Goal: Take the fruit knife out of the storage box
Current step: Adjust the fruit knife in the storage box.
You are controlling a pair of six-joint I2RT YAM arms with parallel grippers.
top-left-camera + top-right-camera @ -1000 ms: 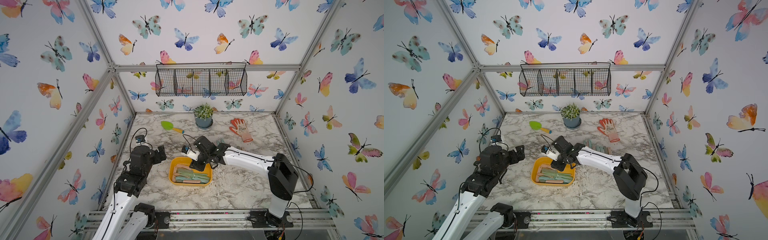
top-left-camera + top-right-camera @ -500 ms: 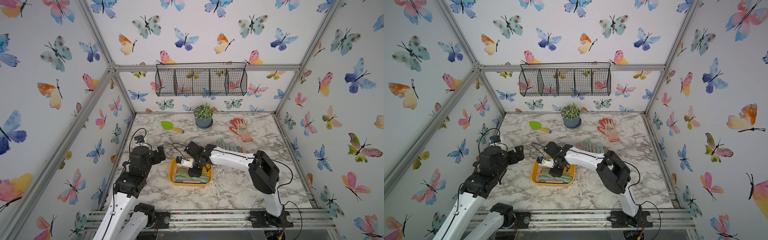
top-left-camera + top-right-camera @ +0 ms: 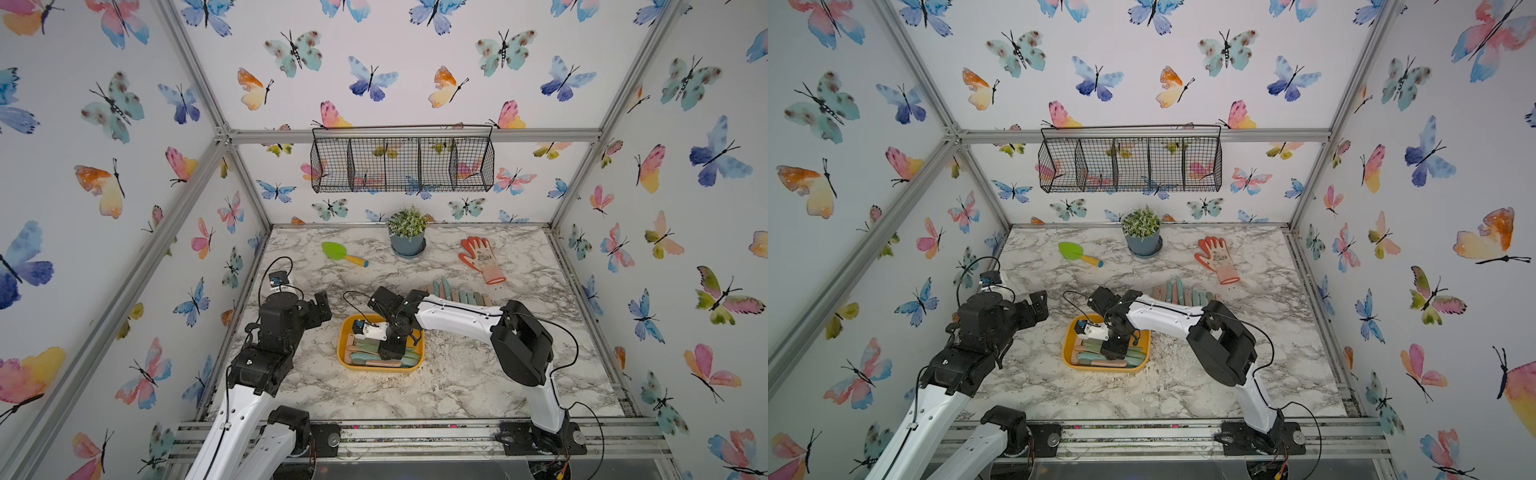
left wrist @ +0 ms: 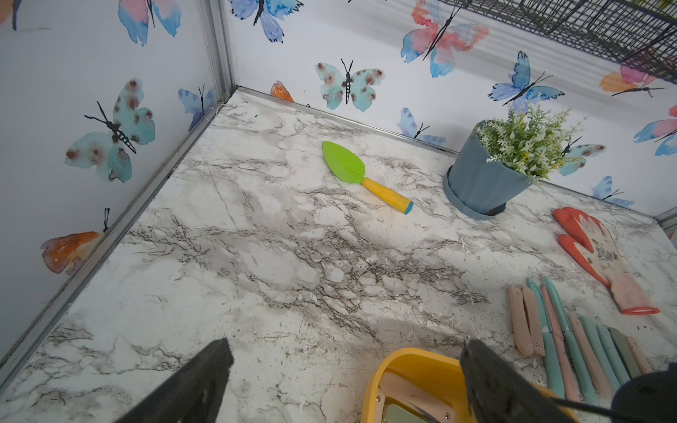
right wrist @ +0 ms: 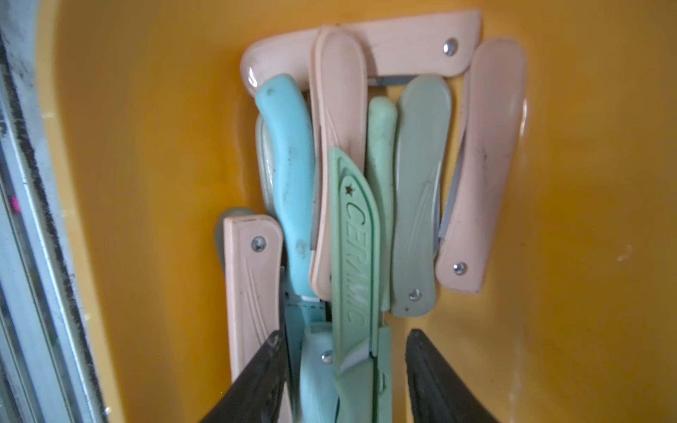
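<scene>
The yellow-orange storage box (image 3: 374, 369) (image 3: 1100, 369) sits on the marble table near the front, with several fruit knives in pink, blue and green lying in it. My right gripper (image 3: 390, 353) (image 3: 1115, 353) reaches down into the box. In the right wrist view its jaws (image 5: 344, 336) stand open astride a green knife marked CERAMIC (image 5: 355, 256) and a blue one, and a gap shows beside one finger. My left gripper (image 3: 322, 305) (image 4: 348, 346) hovers open left of the box (image 4: 414, 360), holding nothing.
A row of fruit knives (image 3: 455, 293) lies on the table behind the right arm. Further back are an orange glove (image 3: 482, 259), a potted plant (image 3: 407, 232) and a green trowel (image 3: 343, 253). A black wire basket (image 3: 401, 164) hangs on the back wall.
My right arm has lowered its gripper into the storage box, and its jaws have spread wider. The left arm has not moved.
</scene>
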